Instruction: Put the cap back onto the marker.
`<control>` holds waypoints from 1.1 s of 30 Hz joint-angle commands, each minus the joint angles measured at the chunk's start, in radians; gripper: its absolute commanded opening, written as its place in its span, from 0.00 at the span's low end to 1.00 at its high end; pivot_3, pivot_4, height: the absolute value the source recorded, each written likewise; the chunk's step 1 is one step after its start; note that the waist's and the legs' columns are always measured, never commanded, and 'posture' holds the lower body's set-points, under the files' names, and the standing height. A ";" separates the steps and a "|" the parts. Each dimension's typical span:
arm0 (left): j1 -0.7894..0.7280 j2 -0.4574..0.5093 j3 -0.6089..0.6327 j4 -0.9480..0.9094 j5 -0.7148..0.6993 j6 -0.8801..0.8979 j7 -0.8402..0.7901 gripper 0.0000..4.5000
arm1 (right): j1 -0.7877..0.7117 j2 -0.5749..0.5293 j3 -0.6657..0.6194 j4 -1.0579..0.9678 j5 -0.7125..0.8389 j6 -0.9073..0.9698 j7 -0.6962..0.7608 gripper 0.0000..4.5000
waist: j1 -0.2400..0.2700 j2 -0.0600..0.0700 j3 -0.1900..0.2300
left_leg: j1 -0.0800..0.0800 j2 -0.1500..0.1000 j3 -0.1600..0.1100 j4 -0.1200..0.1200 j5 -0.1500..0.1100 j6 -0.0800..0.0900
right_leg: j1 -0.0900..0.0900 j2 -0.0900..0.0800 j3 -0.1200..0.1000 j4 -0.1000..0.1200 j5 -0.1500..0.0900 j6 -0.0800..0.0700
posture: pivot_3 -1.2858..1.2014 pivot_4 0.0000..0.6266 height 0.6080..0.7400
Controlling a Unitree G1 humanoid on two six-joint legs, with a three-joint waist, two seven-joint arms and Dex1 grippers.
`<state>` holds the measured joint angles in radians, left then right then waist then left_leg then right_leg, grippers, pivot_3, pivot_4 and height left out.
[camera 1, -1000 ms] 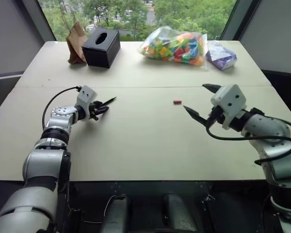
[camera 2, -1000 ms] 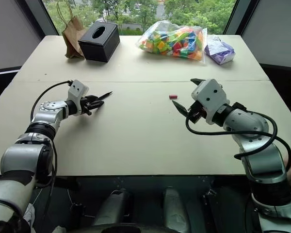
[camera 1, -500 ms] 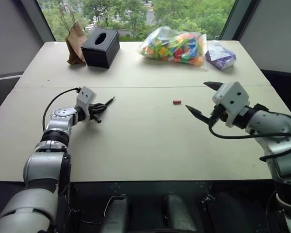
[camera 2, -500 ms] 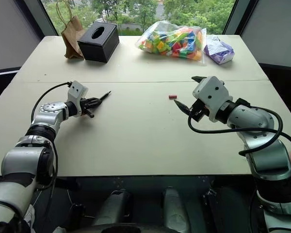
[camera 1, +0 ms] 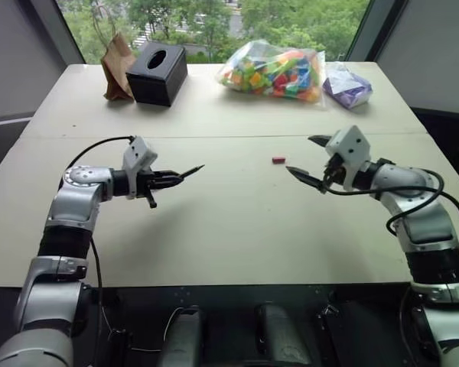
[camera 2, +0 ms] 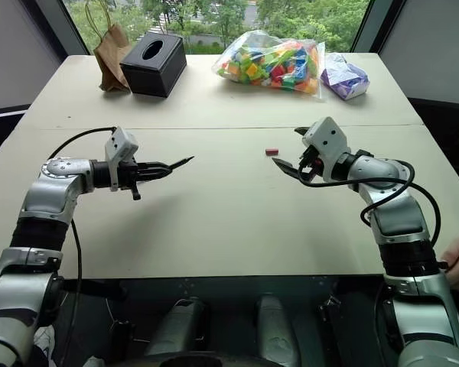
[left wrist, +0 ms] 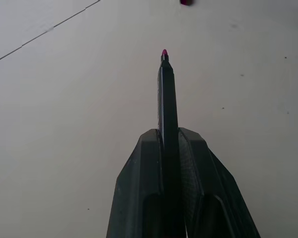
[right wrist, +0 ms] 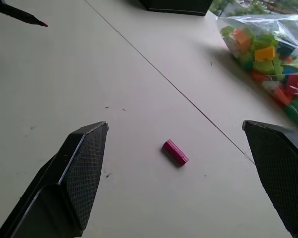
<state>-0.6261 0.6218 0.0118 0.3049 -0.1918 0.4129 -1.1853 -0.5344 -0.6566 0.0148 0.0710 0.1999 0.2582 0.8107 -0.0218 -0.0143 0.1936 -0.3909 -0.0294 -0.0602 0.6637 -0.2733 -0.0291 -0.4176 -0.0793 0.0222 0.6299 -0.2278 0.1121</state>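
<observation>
Left end effector (camera 1: 172,179), at centre-left, is clamping the marker (camera 1: 185,173) above the desk (camera 1: 229,229) — tip apparently pointing right. Right end effector (camera 1: 312,159), fingers spread wide, is hovering near the cap (camera 1: 278,160) — lying at centre on the desk.

Pale table (camera 1: 214,229) with a seam across, bearing red cap (camera 1: 279,160), black tissue box (camera 1: 157,73), brown paper bag (camera 1: 118,66), bag of coloured blocks (camera 1: 275,73), purple bag (camera 1: 347,85).
</observation>
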 commanded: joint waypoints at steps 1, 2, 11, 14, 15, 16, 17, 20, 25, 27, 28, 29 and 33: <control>0.019 0.028 0.009 -0.120 -0.043 0.065 0.008 0.00 | -0.073 0.028 0.012 0.109 0.000 -0.070 0.051 1.00 | 0.002 0.000 0.000 | 0.000 0.000 0.000 0.000 0.000 0.000 | 0.000 0.000 0.000 0.000 0.000 0.000 | 0.52 0.24 1.00; 0.026 0.032 0.011 -0.141 -0.050 0.079 0.014 0.00 | -0.090 0.036 0.018 0.144 -0.002 -0.081 0.063 1.00 | 0.003 0.000 0.000 | 0.000 0.000 0.000 0.000 0.000 0.000 | 0.000 0.000 0.000 0.000 0.000 0.000 | 0.52 0.24 1.00; 0.116 0.053 0.028 -0.321 -0.104 0.151 0.083 0.00 | -0.319 0.101 0.072 0.550 -0.023 -0.102 0.254 1.00 | 0.001 0.001 0.000 | 0.000 0.000 0.000 0.000 0.000 0.000 | -0.001 0.000 0.001 0.000 0.000 0.000 | 0.52 0.24 1.00; 0.133 0.054 0.035 -0.346 -0.117 0.160 0.107 0.00 | -0.410 0.109 0.092 0.715 -0.057 -0.112 0.308 1.00 | 0.000 0.001 0.000 | 0.000 0.000 0.000 -0.001 0.000 0.000 | -0.002 0.000 0.001 0.000 0.000 0.000 | 0.52 0.24 1.00; 0.139 0.055 0.035 -0.353 -0.120 0.160 0.113 0.00 | -0.435 0.111 0.097 0.763 -0.069 -0.121 0.321 1.00 | 0.000 0.001 0.000 | 0.000 -0.001 0.000 -0.001 0.000 0.000 | -0.002 0.000 0.001 0.000 0.000 0.000 | 0.52 0.24 1.00; 0.146 0.055 0.036 -0.363 -0.123 0.161 0.122 0.00 | -0.461 0.115 0.103 0.814 -0.085 -0.137 0.328 1.00 | 0.000 0.001 0.000 | 0.000 0.000 0.000 -0.001 0.000 0.000 | -0.002 0.000 0.001 0.000 0.000 0.000 | 0.52 0.24 1.00; 0.154 0.055 0.036 -0.375 -0.127 0.164 0.130 0.00 | -0.487 0.120 0.110 0.867 -0.106 -0.160 0.328 1.00 | 0.000 0.001 0.000 | 0.000 -0.001 0.000 -0.001 0.000 0.000 | -0.002 0.000 0.001 0.000 0.000 0.000 | 0.52 0.24 1.00; 0.177 0.056 0.040 -0.409 -0.141 0.175 0.151 0.00 | -0.551 0.135 0.125 0.999 -0.158 -0.212 0.331 1.00 | -0.002 0.001 0.001 | -0.001 -0.001 0.000 -0.002 0.000 0.000 | -0.003 0.000 0.002 0.000 0.000 0.000 | 0.52 0.24 1.00; 0.204 0.060 0.051 -0.457 -0.165 0.192 0.187 0.00 | -0.613 0.157 0.133 1.142 -0.228 -0.274 0.287 1.00 | -0.003 0.001 0.001 | -0.001 -0.001 0.000 -0.002 0.000 -0.001 | -0.004 -0.001 0.002 0.000 0.000 0.000 | 0.52 0.24 1.00; 0.215 0.065 0.055 -0.473 -0.174 0.197 0.197 0.00 | -0.626 0.165 0.128 1.173 -0.246 -0.289 0.267 1.00 | -0.005 0.001 0.001 | -0.001 -0.001 0.000 -0.002 0.000 -0.001 | -0.004 -0.001 0.002 0.000 0.000 0.000 | 0.52 0.24 1.00; 0.223 0.068 0.057 -0.482 -0.177 0.199 0.203 0.00 | -0.633 0.171 0.124 1.188 -0.254 -0.293 0.250 1.00 | -0.009 0.001 0.001 | -0.001 -0.001 0.000 -0.002 0.000 -0.001 | -0.004 -0.001 0.002 0.000 0.000 0.000 | 0.52 0.24 1.00; 0.231 0.072 0.059 -0.493 -0.181 0.201 0.209 0.00 | -0.640 0.175 0.121 1.198 -0.260 -0.296 0.239 1.00 | -0.012 0.001 0.001 | -0.001 -0.001 0.000 -0.002 0.001 -0.001 | -0.005 -0.001 0.003 0.000 0.000 0.000 | 0.52 0.24 1.00; 0.263 0.079 0.070 -0.532 -0.200 0.216 0.235 0.00 | -0.659 0.185 0.112 1.224 -0.282 -0.311 0.209 1.00 | -0.023 0.001 0.001 | -0.001 -0.001 0.000 -0.003 0.001 -0.002 | -0.005 -0.001 0.003 0.000 0.000 0.000 | 0.52 0.24 1.00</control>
<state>-0.3620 0.6863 0.0406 -0.1812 -0.3701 0.6268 -0.9605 -1.1531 -0.4741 0.1468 1.2976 -0.0749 -0.0349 1.0319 -0.0446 -0.0134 0.1941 -0.3924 -0.0303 -0.0602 0.6607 -0.2726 -0.0307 -0.4225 -0.0799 0.0249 0.6299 -0.2277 0.1116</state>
